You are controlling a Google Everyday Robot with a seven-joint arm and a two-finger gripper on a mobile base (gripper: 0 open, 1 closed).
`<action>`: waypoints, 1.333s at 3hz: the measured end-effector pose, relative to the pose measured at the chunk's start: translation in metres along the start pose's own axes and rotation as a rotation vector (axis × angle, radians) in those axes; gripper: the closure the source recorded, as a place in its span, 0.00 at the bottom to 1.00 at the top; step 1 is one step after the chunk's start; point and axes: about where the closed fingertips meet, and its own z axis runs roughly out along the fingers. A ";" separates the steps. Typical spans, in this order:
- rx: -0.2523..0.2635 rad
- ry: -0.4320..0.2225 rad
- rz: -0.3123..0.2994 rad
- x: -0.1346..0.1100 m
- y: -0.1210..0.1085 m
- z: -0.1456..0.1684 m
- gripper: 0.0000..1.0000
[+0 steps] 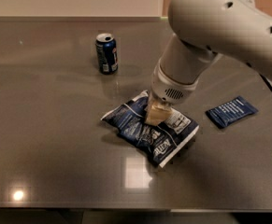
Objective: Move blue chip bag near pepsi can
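Note:
The blue chip bag [147, 134] is a crinkly dark-blue bag with white edges and a white label, at the table's middle. My gripper [155, 115] comes down from the big white arm onto the bag's middle and is shut on it. Its beige fingers [156, 112] pinch the bag's upper part, which looks slightly raised and casts a shadow. The pepsi can [107, 53] stands upright at the back left, well apart from the bag and the gripper.
A small flat dark-blue packet [231, 111] lies on the grey table [46, 125] to the right of the bag. The white arm [219, 27] covers the upper right. The table's front edge runs along the bottom.

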 end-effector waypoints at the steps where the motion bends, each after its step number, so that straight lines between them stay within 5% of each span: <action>1: 0.063 0.010 0.026 0.007 -0.048 -0.025 1.00; 3: 0.152 -0.019 0.051 0.017 -0.145 -0.050 1.00; 4: 0.158 -0.059 0.052 0.006 -0.173 -0.045 1.00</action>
